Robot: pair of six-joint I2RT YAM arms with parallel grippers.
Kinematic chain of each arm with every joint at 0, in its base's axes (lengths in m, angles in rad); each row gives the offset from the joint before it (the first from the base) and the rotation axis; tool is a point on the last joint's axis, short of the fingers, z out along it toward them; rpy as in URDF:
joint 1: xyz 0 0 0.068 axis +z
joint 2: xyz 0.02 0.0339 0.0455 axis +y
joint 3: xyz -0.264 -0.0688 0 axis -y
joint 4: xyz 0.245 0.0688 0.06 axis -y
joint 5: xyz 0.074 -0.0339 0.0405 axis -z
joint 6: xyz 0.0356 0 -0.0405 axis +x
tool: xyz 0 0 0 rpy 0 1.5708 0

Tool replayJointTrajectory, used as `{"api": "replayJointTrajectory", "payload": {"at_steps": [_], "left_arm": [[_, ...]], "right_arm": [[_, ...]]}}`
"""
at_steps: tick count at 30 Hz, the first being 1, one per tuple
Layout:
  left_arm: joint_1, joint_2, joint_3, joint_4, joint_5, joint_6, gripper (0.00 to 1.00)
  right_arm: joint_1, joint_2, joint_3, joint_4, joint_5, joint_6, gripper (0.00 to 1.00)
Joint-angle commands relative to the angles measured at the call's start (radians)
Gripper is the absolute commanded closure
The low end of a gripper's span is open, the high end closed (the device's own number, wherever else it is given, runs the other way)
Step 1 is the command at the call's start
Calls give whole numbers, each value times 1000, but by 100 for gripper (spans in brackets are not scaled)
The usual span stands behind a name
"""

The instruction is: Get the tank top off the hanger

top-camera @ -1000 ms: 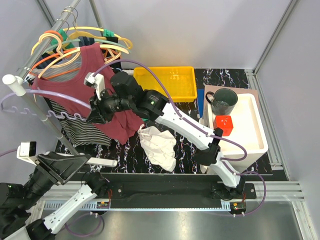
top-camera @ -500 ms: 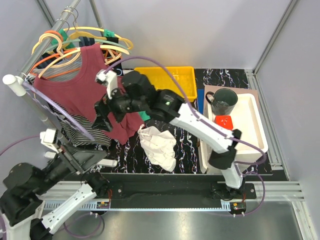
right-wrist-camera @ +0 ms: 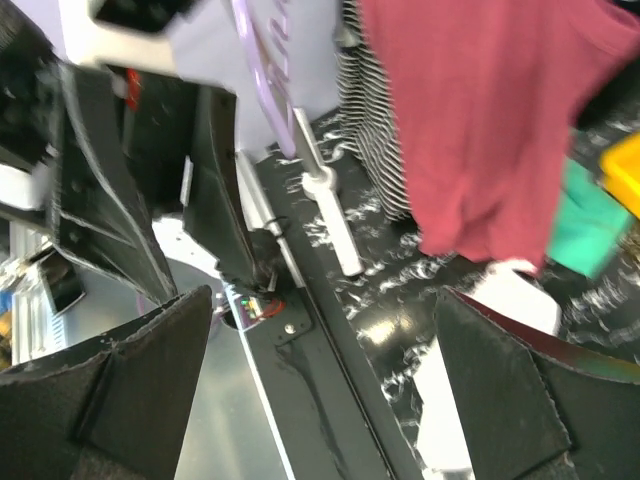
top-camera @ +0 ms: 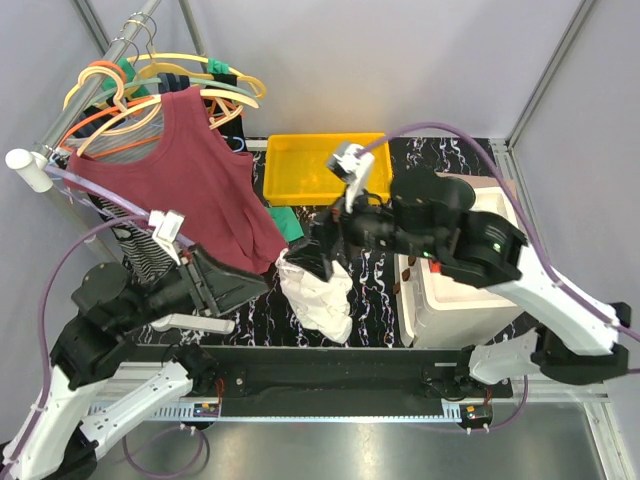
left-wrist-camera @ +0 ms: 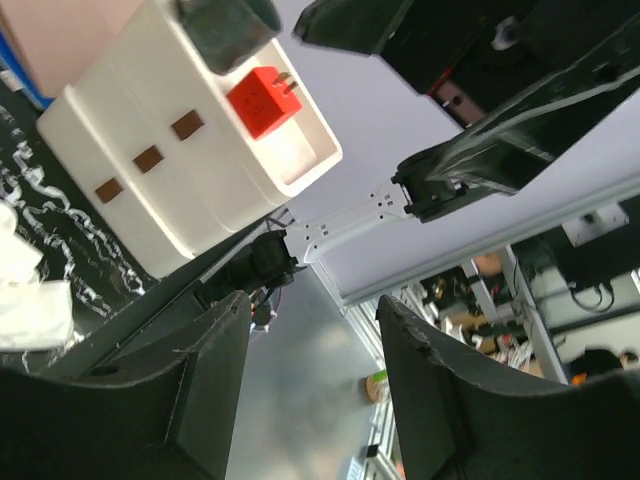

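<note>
The maroon tank top (top-camera: 190, 190) hangs on an orange hanger (top-camera: 105, 125) at the front of the clothes rail; in the right wrist view the tank top (right-wrist-camera: 480, 110) fills the upper right. My right gripper (top-camera: 320, 252) (right-wrist-camera: 322, 300) is open and empty, just to the right of the garment and above the white cloth. My left gripper (top-camera: 245, 285) (left-wrist-camera: 310, 310) is open with nothing between its fingers. It points right, just below the tank top's lower hem, and I cannot tell whether it touches it.
More hangers and a striped garment (top-camera: 150, 255) crowd the rail (top-camera: 60, 115). A crumpled white cloth (top-camera: 320, 292) and a green cloth (top-camera: 287, 222) lie on the black mat. A yellow bin (top-camera: 300, 170) stands behind. A white tub (left-wrist-camera: 200, 170) holds a red cube (left-wrist-camera: 262, 100).
My right gripper has opened and swung right, away from the tank top. My left arm has reached in toward the garment's lower hem.
</note>
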Motion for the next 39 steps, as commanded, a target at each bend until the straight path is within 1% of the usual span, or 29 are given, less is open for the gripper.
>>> {"api": "replayJointTrajectory", "payload": {"at_steps": [1, 2, 3, 5, 6, 8, 9, 10, 11, 12, 13, 14, 15, 16, 18, 19, 21, 22, 24, 28, 31, 35, 39], "left_arm": [[4, 138, 111, 233, 205, 122, 43], [4, 191, 151, 246, 226, 144, 43], [2, 227, 173, 252, 242, 153, 43], [-1, 281, 222, 263, 274, 178, 42], [-13, 331, 233, 267, 277, 185, 43], [-39, 368, 251, 278, 224, 214, 42], [-85, 400, 253, 283, 199, 227, 41], [-116, 422, 265, 286, 121, 245, 40], [-146, 442, 271, 284, 72, 282, 37], [-200, 495, 277, 286, 31, 294, 36], [-220, 526, 299, 270, -38, 306, 36], [-235, 558, 320, 238, -89, 317, 34], [-260, 600, 342, 203, -140, 322, 31], [-274, 673, 393, 127, -236, 333, 29], [-307, 750, 450, 28, -359, 359, 26], [-312, 814, 484, -33, -407, 395, 25], [-318, 865, 498, -93, -457, 409, 23], [-318, 908, 492, -145, -500, 402, 22], [-317, 933, 460, -159, -504, 408, 20], [-318, 977, 299, -156, -516, 385, 17], [-318, 1019, 209, -123, -508, 379, 16], [-318, 1088, 149, -84, -524, 373, 14], [-318, 1160, 100, -44, -603, 356, 11]], "right_arm": [[7, -162, -126, 11, 188, 45, 0], [6, -188, -144, 11, 228, 52, 0], [6, -234, -160, 11, 248, 68, 0], [6, -274, -195, 9, 297, 83, 0], [7, -305, -204, 7, 311, 94, 0], [6, -326, -229, 1, 340, 104, 0], [6, -342, -238, -3, 344, 115, 0], [7, -349, -243, -8, 354, 120, 0], [6, -359, -250, -19, 369, 127, 0], [7, -372, -257, -20, 375, 140, 0], [6, -379, -269, -29, 386, 147, 0], [7, -383, -272, -34, 398, 154, 0], [6, -389, -275, -40, 403, 163, 0], [7, -394, -274, -46, 403, 167, 0], [7, -397, -267, -72, 406, 172, 0], [7, -397, -257, -88, 410, 177, 0], [6, -408, -246, -104, 421, 180, 0], [7, -412, -244, -111, 426, 180, 0], [6, -431, -238, -118, 441, 178, 0], [7, -451, -217, -150, 464, 180, 0], [7, -466, -206, -172, 476, 180, 0], [7, -486, -208, -197, 498, 181, 0], [6, -504, -217, -209, 510, 193, 0]]}}
